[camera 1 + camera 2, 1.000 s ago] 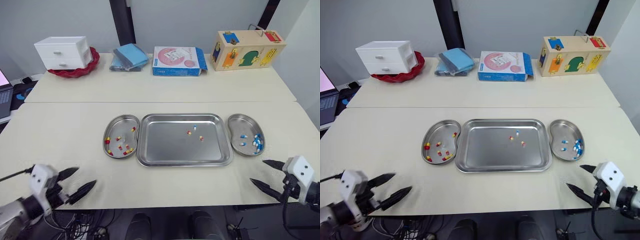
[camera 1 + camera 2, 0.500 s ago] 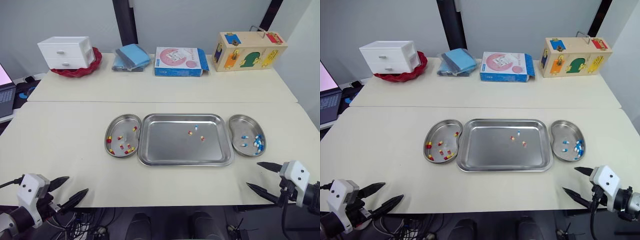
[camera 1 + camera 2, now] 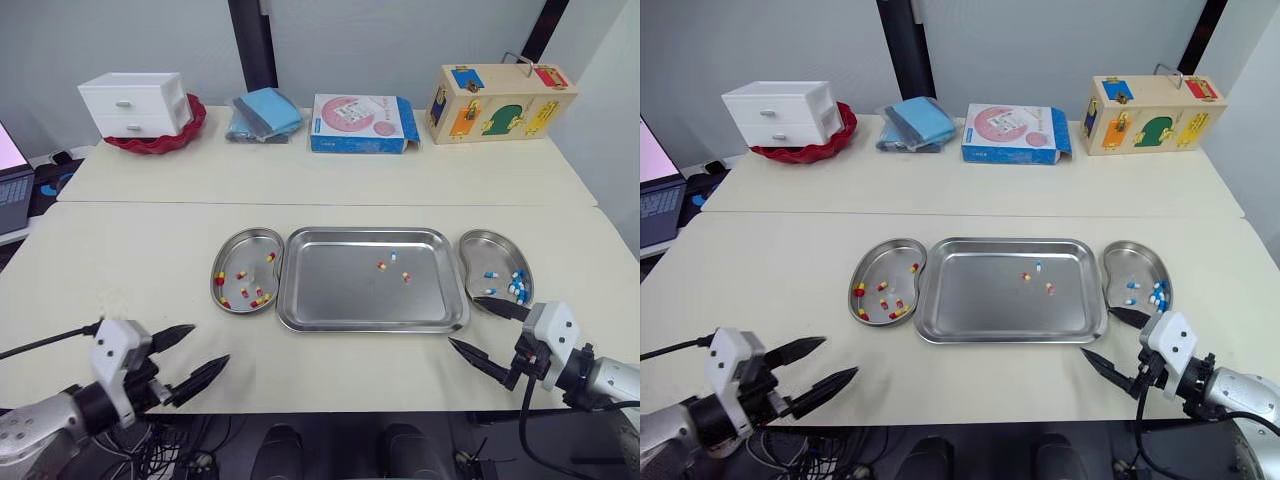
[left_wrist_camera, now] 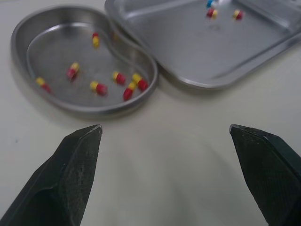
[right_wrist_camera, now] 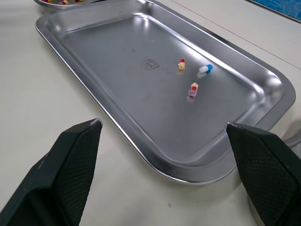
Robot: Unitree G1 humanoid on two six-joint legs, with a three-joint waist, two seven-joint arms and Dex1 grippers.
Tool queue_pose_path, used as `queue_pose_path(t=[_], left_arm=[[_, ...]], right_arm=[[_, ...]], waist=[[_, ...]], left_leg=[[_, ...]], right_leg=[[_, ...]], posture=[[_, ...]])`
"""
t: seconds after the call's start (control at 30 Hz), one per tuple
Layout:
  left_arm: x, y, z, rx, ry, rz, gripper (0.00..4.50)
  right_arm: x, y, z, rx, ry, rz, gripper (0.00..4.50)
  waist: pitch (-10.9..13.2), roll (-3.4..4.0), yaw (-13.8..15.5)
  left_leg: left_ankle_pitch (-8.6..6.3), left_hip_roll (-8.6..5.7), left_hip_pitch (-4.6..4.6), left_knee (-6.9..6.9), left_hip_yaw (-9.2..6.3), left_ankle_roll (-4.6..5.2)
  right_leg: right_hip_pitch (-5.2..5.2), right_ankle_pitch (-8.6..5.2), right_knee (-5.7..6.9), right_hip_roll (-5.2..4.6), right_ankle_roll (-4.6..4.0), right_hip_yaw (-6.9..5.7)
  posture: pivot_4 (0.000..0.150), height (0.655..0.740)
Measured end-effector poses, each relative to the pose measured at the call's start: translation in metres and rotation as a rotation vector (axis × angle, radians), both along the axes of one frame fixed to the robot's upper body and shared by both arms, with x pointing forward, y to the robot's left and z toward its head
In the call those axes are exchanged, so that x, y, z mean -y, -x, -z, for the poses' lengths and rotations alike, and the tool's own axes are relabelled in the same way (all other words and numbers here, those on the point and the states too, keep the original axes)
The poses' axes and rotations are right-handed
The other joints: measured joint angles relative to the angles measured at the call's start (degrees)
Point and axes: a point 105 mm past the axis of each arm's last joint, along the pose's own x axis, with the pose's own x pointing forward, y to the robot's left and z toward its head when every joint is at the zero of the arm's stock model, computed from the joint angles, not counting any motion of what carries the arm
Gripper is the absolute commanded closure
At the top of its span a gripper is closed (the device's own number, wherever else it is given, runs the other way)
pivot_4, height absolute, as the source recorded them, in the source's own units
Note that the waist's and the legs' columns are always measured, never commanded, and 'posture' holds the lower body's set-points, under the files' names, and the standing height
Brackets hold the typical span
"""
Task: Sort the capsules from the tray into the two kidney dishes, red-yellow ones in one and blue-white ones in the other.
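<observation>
Although the left dish (image 3: 232,238) and right dish (image 3: 480,237) were stocked, three capsules (image 3: 380,265) (one blue-white) lay unsorted in the tray (image 3: 340,290) beyond the left gripper (image 3: 210,344) and right gripper (image 3: 462,320), fingers (image 4: 75,160) spread, empty.

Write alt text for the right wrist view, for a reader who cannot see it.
A steel tray on a cream table holds three capsules near its middle: one red-yellow capsule beside a blue-white capsule, and a second red-yellow capsule a little apart. The right gripper is open, its two black fingers spread wide in front of the tray.

Tray cut by the edge, left wrist view.
</observation>
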Motion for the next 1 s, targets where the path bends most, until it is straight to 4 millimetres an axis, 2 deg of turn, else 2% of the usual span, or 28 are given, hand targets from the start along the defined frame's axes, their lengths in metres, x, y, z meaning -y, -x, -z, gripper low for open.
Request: queue_pose_path(t=[0.13,0.27,0.33,0.5,0.63,0.73,0.83,1.0], left_arm=[[0.054,-0.029,-0.013,0.064,0.061,0.112,0.0],[0.093,-0.055,-0.008,0.068,0.037,0.152,0.0],[0.103,-0.061,-0.005,0.07,0.026,0.159,0.0],[0.144,-0.1,0.002,0.067,0.035,0.171,0.0],[0.169,-0.115,0.016,0.046,0.023,0.194,0.0],[0.187,-0.125,0.021,0.056,0.009,0.214,0.59],[0.199,-0.134,0.023,0.061,0.011,0.221,1.54],[0.214,-0.148,0.028,0.057,0.0,0.217,1.54]], right_arm=[[-0.001,0.006,0.008,-0.028,-0.001,0.011,0.07],[-0.004,0.006,0.011,-0.028,0.001,0.024,0.07],[-0.007,0.007,0.011,-0.022,-0.006,0.026,0.07],[-0.009,0.007,0.013,-0.016,-0.029,0.065,0.07],[-0.009,0.006,0.013,-0.008,-0.044,0.094,0.07],[-0.012,0.006,0.012,0.003,-0.046,0.108,0.0],[-0.015,0.007,0.013,0.005,-0.049,0.11,0.0],[-0.015,0.009,0.015,-0.004,-0.047,0.13,0.0]], waist=[[-0.04,0.06,0.84],[-0.06,0.12,0.87],[-0.07,0.13,0.64],[-0.11,0.18,1.41],[-0.11,0.18,1.13],[-0.14,0.23,1.02],[-0.14,0.24,1.14],[-0.14,0.24,1.18]], left_leg=[[0.01,-0.03,0.04,0.06,-0.01,-0.01],[0.01,-0.03,0.07,0.04,-0.01,0.0],[0.01,-0.03,0.07,0.04,-0.01,0.0],[0.02,-0.08,0.03,0.13,-0.01,0.0],[0.02,-0.09,0.02,0.12,-0.02,0.0],[0.02,-0.09,0.02,0.12,-0.01,0.0],[0.03,-0.09,0.02,0.12,-0.01,-0.01],[0.03,-0.1,0.0,0.13,-0.01,-0.01]], right_leg=[[0.06,0.06,0.01,0.0,0.08,0.03],[0.05,0.06,0.01,0.02,0.08,0.06],[0.04,0.06,0.01,0.04,0.08,0.09],[0.07,0.08,0.01,0.02,0.12,0.06],[0.02,0.08,0.0,0.03,0.13,0.08],[0.02,0.08,0.01,0.03,0.13,0.09],[0.03,0.08,0.01,0.03,0.13,0.07],[0.03,0.08,0.0,0.02,0.13,0.08]], posture=[[0.15,0.7078],[0.15,0.7078],[0.15,0.7078],[0.15,0.7078],[0.15,0.7078],[0.15,0.7078],[0.15,0.7078],[0.15,0.7078]])
